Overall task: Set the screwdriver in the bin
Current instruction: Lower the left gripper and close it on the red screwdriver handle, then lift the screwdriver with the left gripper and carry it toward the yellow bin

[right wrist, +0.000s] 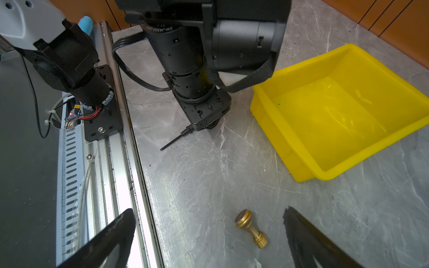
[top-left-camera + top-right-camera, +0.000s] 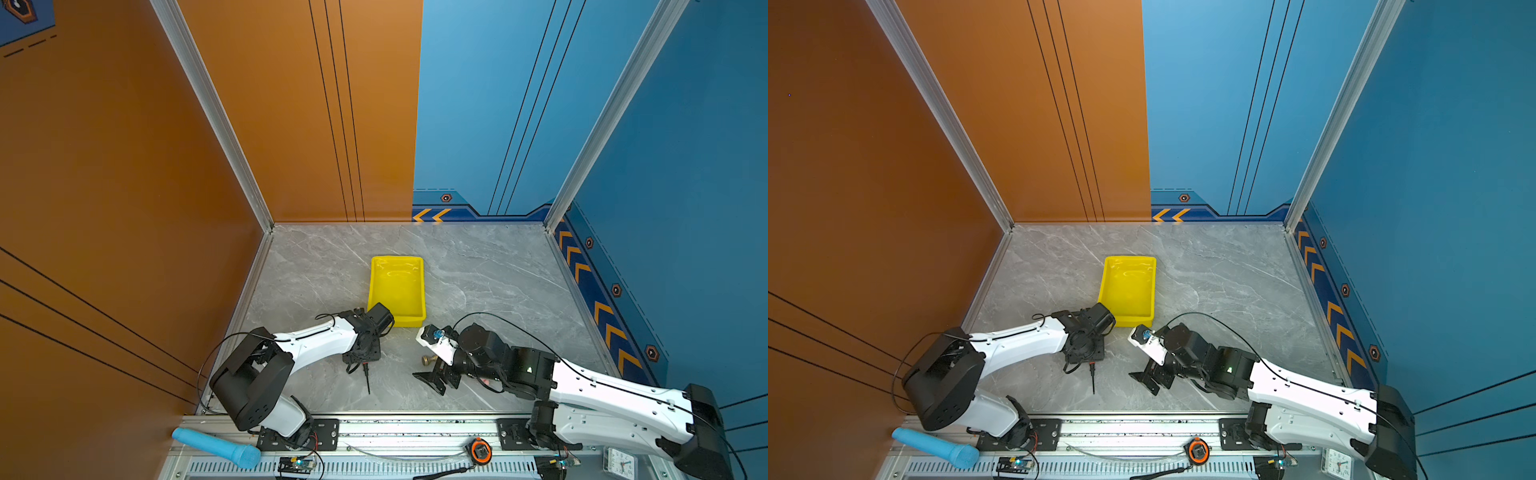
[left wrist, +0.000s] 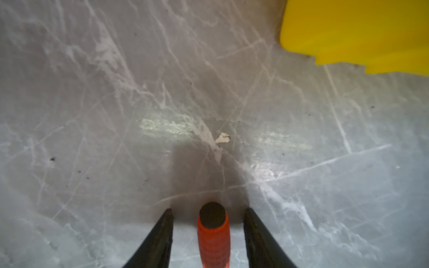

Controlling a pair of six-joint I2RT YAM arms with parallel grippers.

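The screwdriver (image 2: pixel 367 379) lies flat on the grey marbled counter (image 2: pixel 498 291), outside the bin (image 2: pixel 409 320) and apart from it; in both top views it sits at about 7 o'clock from the bin, its thin black shaft pointing toward 6 o'clock and its handle end hidden under the left arm's wrist. The left tool (image 3: pixel 208 210) points down over that handle; in the left wrist view the two dark fingers (image 3: pixel 162 236) stand on either side of the red-orange handle (image 3: pixel 213 241) with a strip of bare counter showing on each side, so the tool straddles the handle, released, not clenched on it; a corner of the yellow bin (image 3: pixel 359 34) shows beyond. In the right wrist view only the black collar and shaft (image 1: pixel 176 139) stick out from under the left wrist.

The bin is empty and glossy inside, standing level near the middle of the counter with its long side running from 12 to 6 o'clock.

The right tool (image 1: pixel 209 210) is released, its fingers spread wide and grasping nothing; a small brass knob (image 1: pixel 251 228) lies on its side on the counter between them, nearer one finger, touching neither. In a top view the knob (image 2: pixel 428 359) sits at about 5 o'clock from the bin and at 3 o'clock from the screwdriver, well apart from both.
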